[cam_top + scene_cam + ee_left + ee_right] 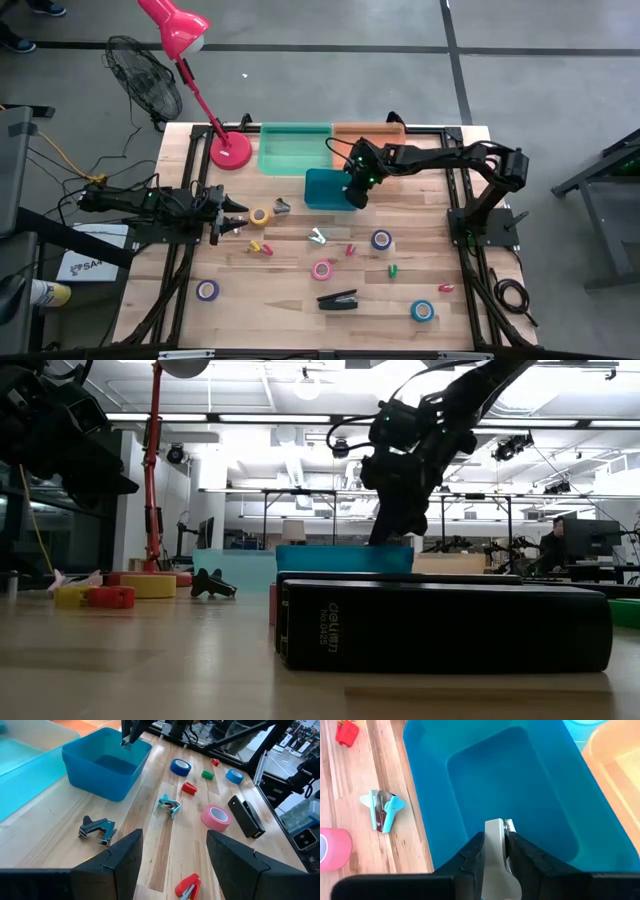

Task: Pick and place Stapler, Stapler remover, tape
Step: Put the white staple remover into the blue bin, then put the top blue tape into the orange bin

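Observation:
My right gripper (355, 192) hangs over the blue bin (322, 190), shut on a pale grey staple remover (495, 842). My left gripper (232, 222) waits open above the table's left side, beside the yellow tape roll (260, 216). The black stapler (338, 299) lies flat near the front edge. A dark grey staple remover (97, 829) and a teal one (170, 805) rest on the wood. Pink tape (321, 269), purple tape (207, 290) and two blue rolls (381, 239) (422, 310) lie flat. My right gripper pinches the pale grey staple remover between its two fingers, on the remover's flat sides (496, 832). The fingers (472, 851) point down from above. The remover is lifted clear, over the inside of the blue bin (520, 785).
A green tray (295, 148) and an orange tray (368, 135) stand behind the blue bin at the far edge. A red desk lamp (230, 150) stands at the far left. Small red and green clips (260, 246) (392, 269) are scattered mid-table.

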Robot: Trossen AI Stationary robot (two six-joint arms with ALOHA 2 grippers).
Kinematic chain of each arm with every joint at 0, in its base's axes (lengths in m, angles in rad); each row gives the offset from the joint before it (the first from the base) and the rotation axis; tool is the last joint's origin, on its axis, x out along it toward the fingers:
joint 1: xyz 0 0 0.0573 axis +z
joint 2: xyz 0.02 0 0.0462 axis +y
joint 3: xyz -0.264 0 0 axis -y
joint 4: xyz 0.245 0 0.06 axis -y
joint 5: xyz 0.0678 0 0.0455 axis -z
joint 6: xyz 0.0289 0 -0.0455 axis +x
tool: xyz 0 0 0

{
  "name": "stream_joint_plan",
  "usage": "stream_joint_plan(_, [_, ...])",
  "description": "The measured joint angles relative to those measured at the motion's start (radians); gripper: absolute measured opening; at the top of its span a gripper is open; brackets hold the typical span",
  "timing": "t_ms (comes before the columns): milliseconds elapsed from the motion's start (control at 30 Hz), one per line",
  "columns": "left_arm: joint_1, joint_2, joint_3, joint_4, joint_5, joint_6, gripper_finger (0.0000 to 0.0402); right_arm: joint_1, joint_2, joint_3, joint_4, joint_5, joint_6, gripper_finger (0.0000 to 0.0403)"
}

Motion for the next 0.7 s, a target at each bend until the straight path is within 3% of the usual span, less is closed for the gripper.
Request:
stream_joint_plan(467, [0.000,0.000,0.000,0.000,0.000,0.000,0.0217,0.000,-0.010,0.000,-0.024,0.000,0.006,0.0171])
stream_joint_plan(700, [0.000,0.000,0.000,0.000,0.000,0.000,0.0217,-0.003,-0.112,0.000,-0.059,0.018,0.013,0.0192])
